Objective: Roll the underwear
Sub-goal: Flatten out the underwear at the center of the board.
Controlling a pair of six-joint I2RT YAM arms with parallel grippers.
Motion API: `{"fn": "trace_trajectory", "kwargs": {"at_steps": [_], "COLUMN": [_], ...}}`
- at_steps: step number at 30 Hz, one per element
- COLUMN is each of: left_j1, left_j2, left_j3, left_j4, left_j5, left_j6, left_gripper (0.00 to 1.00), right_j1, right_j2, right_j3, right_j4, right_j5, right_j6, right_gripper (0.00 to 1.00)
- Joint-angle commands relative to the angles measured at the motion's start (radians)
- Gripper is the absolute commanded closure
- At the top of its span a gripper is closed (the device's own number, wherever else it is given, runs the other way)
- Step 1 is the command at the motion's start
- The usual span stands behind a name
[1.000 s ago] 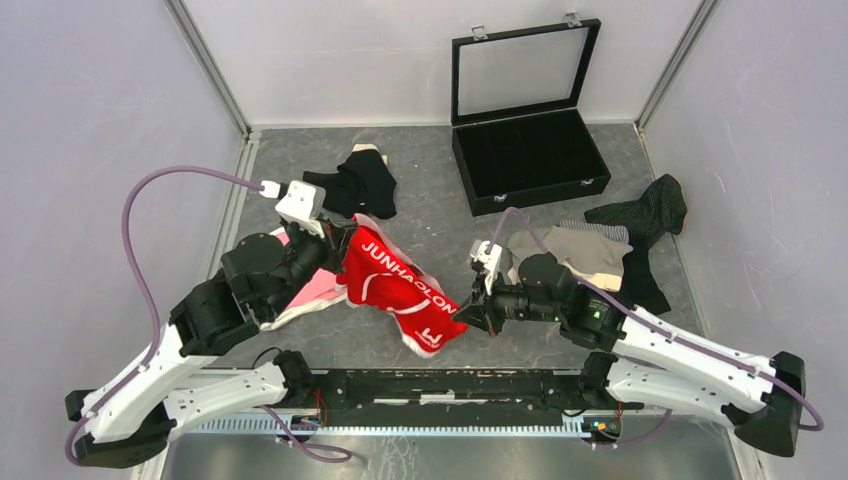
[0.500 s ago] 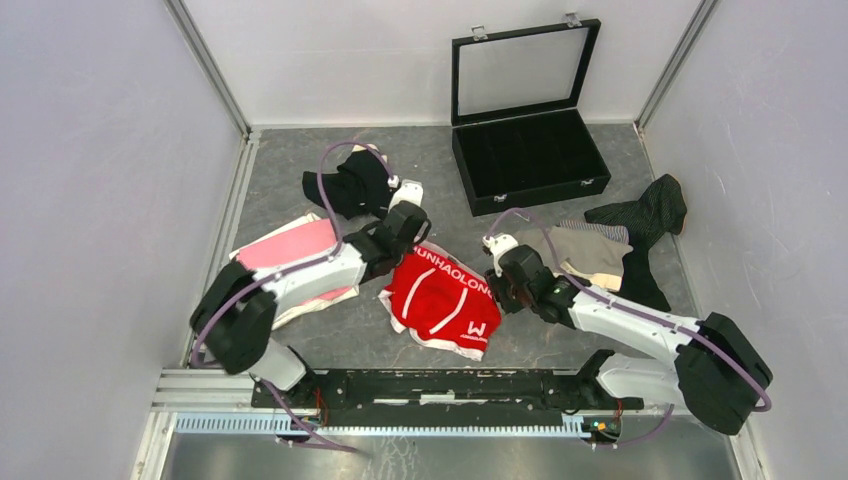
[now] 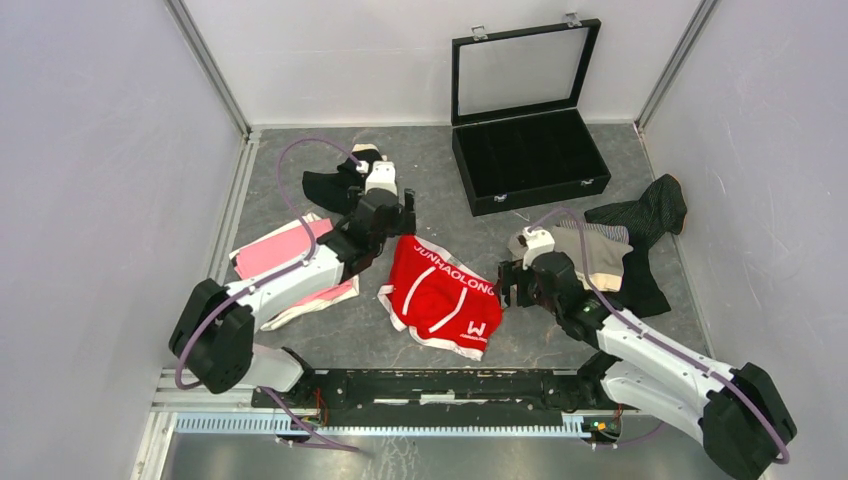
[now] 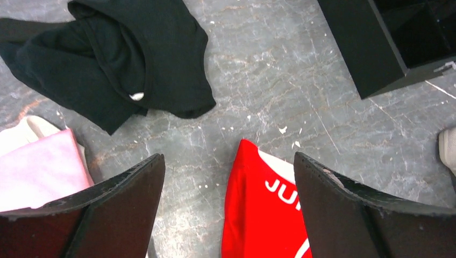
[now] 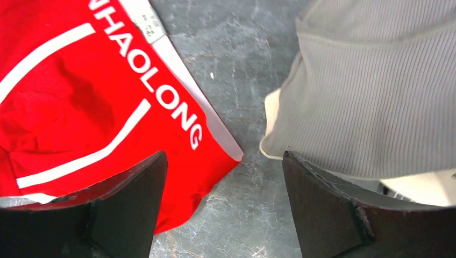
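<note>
The left fingers (image 4: 115, 209) are standing wide apart and gripping nothing, hovering over the far left corner of the red underwear (image 3: 440, 300). The right fingers (image 5: 126, 209) are likewise spread and empty, hanging over its right corner. The red piece is lying loose on the table (image 4: 279, 91) between the two arms, rumpled and not yet rolled.

The main risk is sitting on the right. The beige garment (image 5: 371, 91) is lying just beside the red corner, with its edge reaching in between the right fingers. If they close here, they are likely to catch both cloths and drag the beige one into the roll.

On the left, only a narrow tip of red is showing between the fingers, with bare table around it. A pinch there is likely to slip off or take just the waistband. The black garment (image 4: 123, 59) and pink garment (image 4: 37, 172) are lying clear of the gap between the fingers. Folds in the red cloth are threatening a loose, lopsided roll.
</note>
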Motion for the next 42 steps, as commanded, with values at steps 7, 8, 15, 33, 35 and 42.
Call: {"fn": "trace_trajectory", "kwargs": {"at_steps": [7,8,15,33,35,42], "left_j1": [0.018,0.024,0.08,0.086,0.086,0.086], "left_j2": [-0.073,-0.07,-0.024,0.085,0.077,-0.008], "left_j3": [-0.139,-0.141,-0.157,-0.222,-0.242,-0.302], "left_j4": [0.067,0.07,0.1,0.14,0.148,0.124], "left_j5": [0.092,0.096,0.223,0.361,0.375,0.421], "left_j6": [-0.068,-0.069,-0.107,-0.131,-0.135,-0.18], "left_gripper": [0.09,0.1,0.22,0.32,0.33,0.23], "right_j1": [-0.123,-0.13,-0.156,-0.177,-0.177,-0.178], "right_j2": [0.003,0.003,0.036,0.066,0.04,-0.024], "right_j3": [-0.142,-0.153,-0.216,-0.213,-0.198,-0.125], "right_j4": [0.199,0.211,0.293,0.285,0.243,0.078], "right_j5": [-0.219,-0.231,-0.295,-0.2,-0.159,-0.006], "right_j6": [0.266,0.277,0.325,0.228,0.195,0.086], "right_gripper": [0.26,0.27,0.32,0.77,0.87,0.96]}}
